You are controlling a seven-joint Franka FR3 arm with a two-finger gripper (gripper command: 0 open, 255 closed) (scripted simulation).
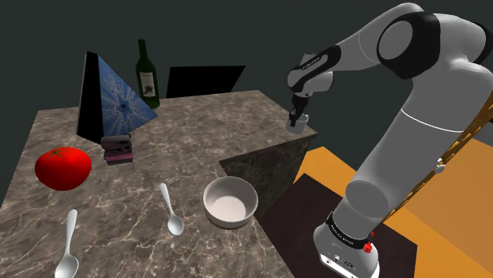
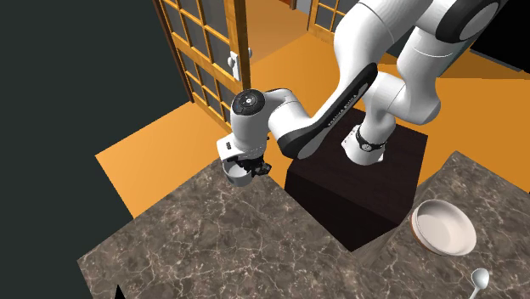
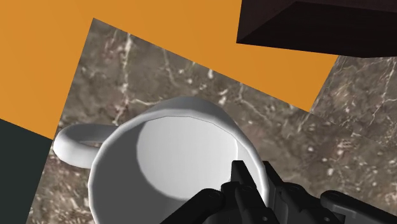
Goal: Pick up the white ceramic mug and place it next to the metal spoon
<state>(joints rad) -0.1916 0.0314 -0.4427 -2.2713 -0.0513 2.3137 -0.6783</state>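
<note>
Jaws of the black gripper [image 3: 253,173] are clenched to a narrow gap on the wall of a white mug [image 3: 172,159]. One finger sits inside the rim and one outside, on the side opposite the handle [image 3: 71,145]. The mug is upright, its long axis vertical and its open mouth facing up toward the hand. Its handle points away from the fingers. It is at a corner of a brown marble table [image 3: 159,70], close to the edge above an orange floor [image 3: 38,57]. Whether its base touches the tabletop cannot be told. The white arm [image 1: 411,103] rises from the dark stand [image 1: 310,208], bends at a high elbow and reaches over with the hand pointing down at the table. In the shoulder view, well apart from the mug toward the lower left, are a white bowl [image 1: 230,202], a pale spoon [image 1: 169,208] just beside it, a second spoon [image 1: 66,246] and a red tomato [image 1: 63,167].
</note>
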